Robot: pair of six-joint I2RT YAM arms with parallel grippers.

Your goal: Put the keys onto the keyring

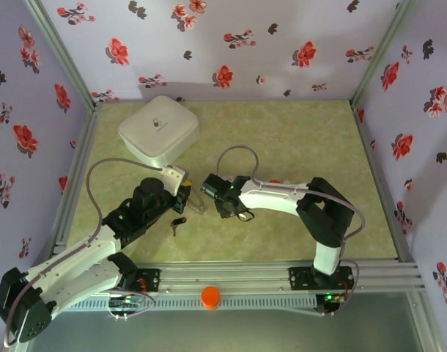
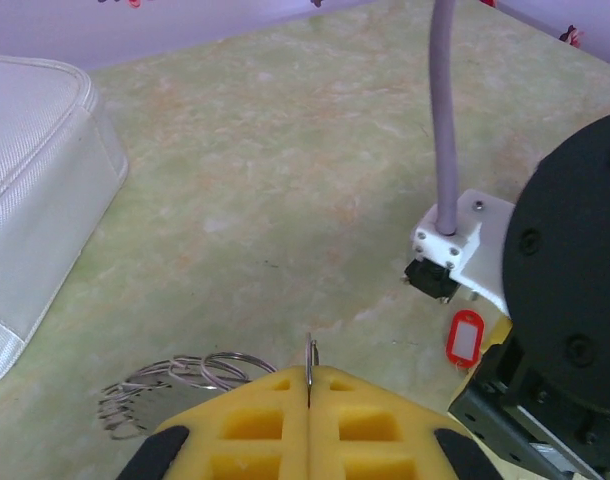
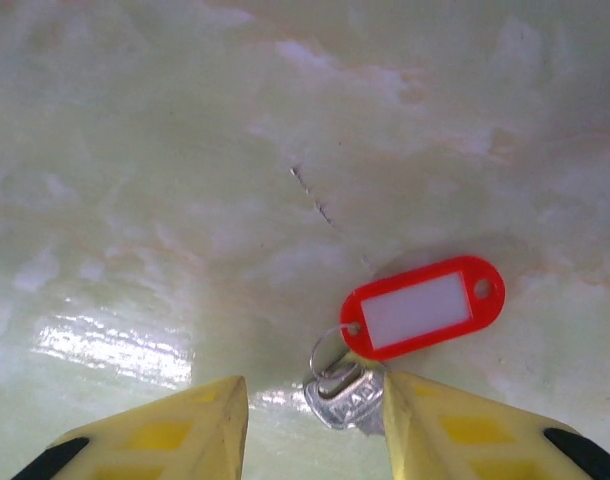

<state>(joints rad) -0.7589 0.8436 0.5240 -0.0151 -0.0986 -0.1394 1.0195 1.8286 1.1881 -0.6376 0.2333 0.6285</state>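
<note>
Pinching just a thin coil of the keyring (image 2: pixel 175 385) near the middle of the table (image 1: pixel 297 147), the left hand (image 2: pixel 308 375) is gripping fully closed. The right hand (image 3: pixel 313 385) is hanging open and empty, straddling the red-tagged key (image 3: pixel 425 308), which I'd say is risking a skid if nudged.

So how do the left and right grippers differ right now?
The left gripper is shut; the right gripper is open. The left gripper pinches a thin metal wire; the right gripper straddles the red-tagged silver key lying on the pale green table. Both have yellow fingers.
</note>
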